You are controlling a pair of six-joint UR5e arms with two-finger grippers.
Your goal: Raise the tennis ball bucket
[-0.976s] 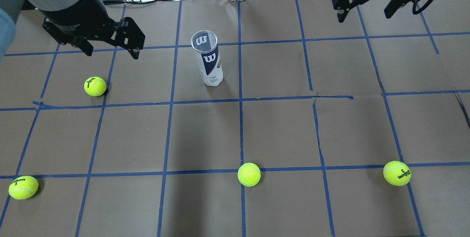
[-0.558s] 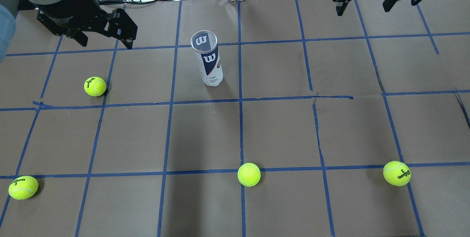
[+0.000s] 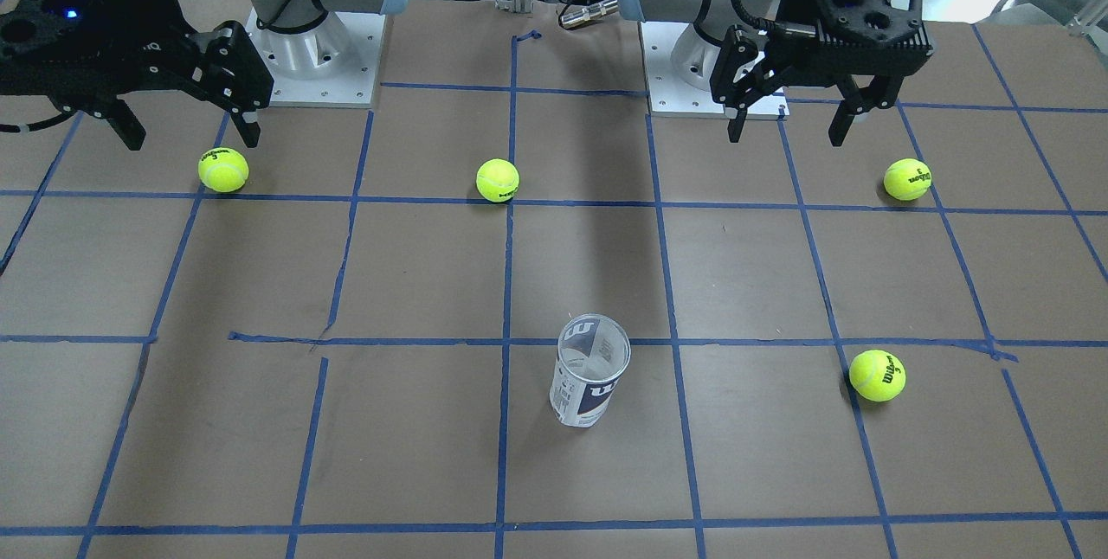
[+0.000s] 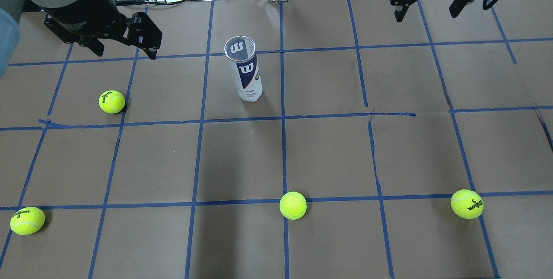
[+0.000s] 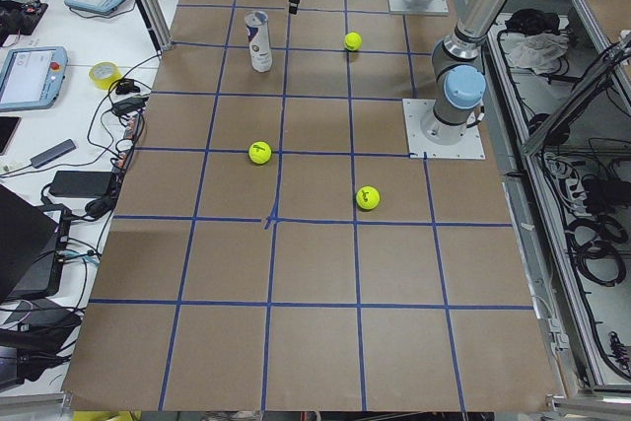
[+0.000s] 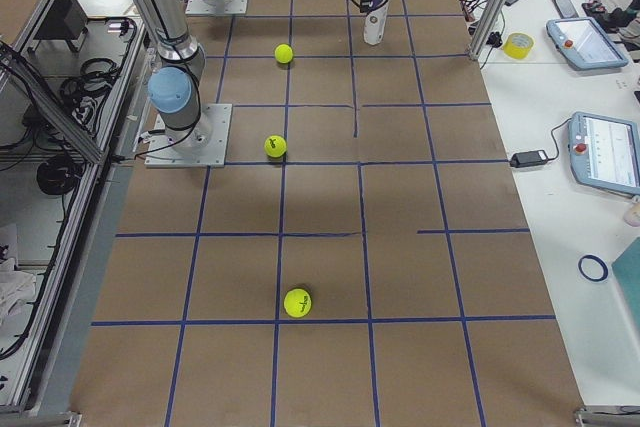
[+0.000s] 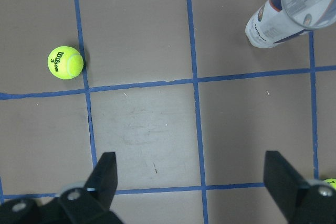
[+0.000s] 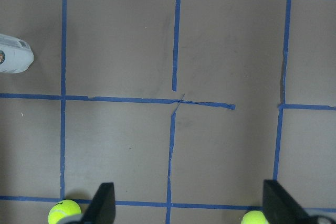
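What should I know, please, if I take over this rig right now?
Left gripper: open, empty, hovering above the table, apart from the tennis ball bucket.
Right gripper: open, empty, hovering at the table's far right.
Bucket: upright on the table, touched by neither gripper.
Done: nothing yet.
Left: reach, grip and lift the bucket; the left gripper looks nearer.

Left hand [image 7: 190, 157] at the bottom edge, two black fingers [image 7: 105, 174] spread wide, nothing between them, only bare brown bench [image 7: 147, 129] with its blue tape grid [image 7: 195, 77]. Tennis ball bucket [image 7: 283, 17] in the top right corner, white and navy label, clear top toward the camera, well apart from both fingers. One tennis ball [image 7: 65, 62] upper left, just beside a tape line. Sliver of a second ball [image 7: 331, 183] at the right edge, by the right-hand finger.
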